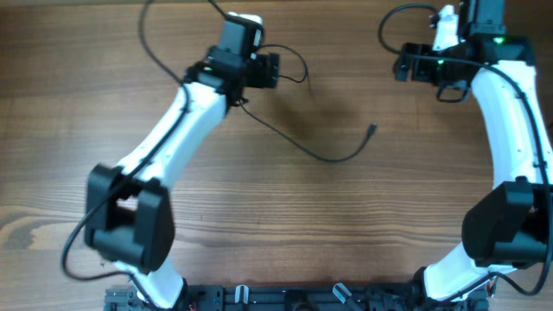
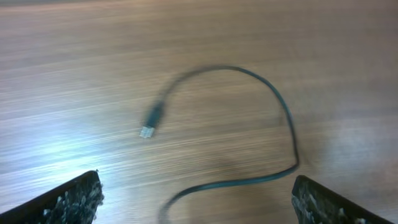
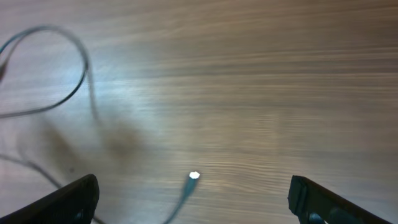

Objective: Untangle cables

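A thin black cable (image 1: 324, 159) lies loose on the wooden table, curving from below my left gripper (image 1: 275, 70) to a small plug (image 1: 371, 130) at centre. A short thin strand (image 1: 298, 62) loops beside the left gripper. In the left wrist view a cable (image 2: 287, 118) arcs over the wood and ends in a pale-tipped plug (image 2: 148, 129); my left gripper (image 2: 196, 202) is open and empty above it. My right gripper (image 1: 404, 63) is at the far right, open and empty (image 3: 193, 202). A plug tip (image 3: 194, 176) lies on the table below its fingers, with a blurred cable loop (image 3: 83, 68) beyond.
The thicker black wires of the arms (image 1: 160, 56) (image 1: 386, 26) run along the left arm and loop by the right arm. The arm bases and a black rail (image 1: 294, 298) stand at the table's front edge.
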`<act>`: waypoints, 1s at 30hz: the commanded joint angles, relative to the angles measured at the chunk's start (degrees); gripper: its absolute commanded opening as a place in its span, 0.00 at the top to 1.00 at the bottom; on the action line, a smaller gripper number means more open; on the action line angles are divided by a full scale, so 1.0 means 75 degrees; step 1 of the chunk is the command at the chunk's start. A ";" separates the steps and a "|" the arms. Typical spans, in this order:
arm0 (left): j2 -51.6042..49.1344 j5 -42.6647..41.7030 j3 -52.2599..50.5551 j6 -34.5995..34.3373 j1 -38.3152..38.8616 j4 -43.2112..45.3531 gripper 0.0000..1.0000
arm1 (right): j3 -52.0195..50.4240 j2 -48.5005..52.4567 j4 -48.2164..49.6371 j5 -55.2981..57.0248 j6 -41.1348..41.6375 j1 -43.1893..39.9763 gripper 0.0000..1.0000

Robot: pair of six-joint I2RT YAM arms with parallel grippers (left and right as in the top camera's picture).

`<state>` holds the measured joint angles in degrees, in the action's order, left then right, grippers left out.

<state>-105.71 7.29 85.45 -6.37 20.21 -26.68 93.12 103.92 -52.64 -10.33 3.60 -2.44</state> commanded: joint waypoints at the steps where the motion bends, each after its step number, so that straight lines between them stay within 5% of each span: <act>1: 0.0772 0.0248 0.0038 -0.0146 -0.0717 -0.0347 0.00 | -0.0364 -0.0149 0.0437 -0.0458 -0.0478 0.0688 0.00; 16: 0.0985 0.0376 0.0038 -0.1020 -0.2439 -0.1953 0.00 | -0.0434 0.1696 0.2667 -0.2908 -0.2154 0.3136 0.00; 30: 0.0988 -0.0085 0.0038 -0.1014 -0.2579 -0.2259 0.00 | -0.0431 0.2734 0.4584 -0.3570 -0.2334 0.3483 0.00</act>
<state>-99.53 7.92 85.49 -13.23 0.89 -43.53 89.97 123.13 -19.73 -34.85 -13.85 23.75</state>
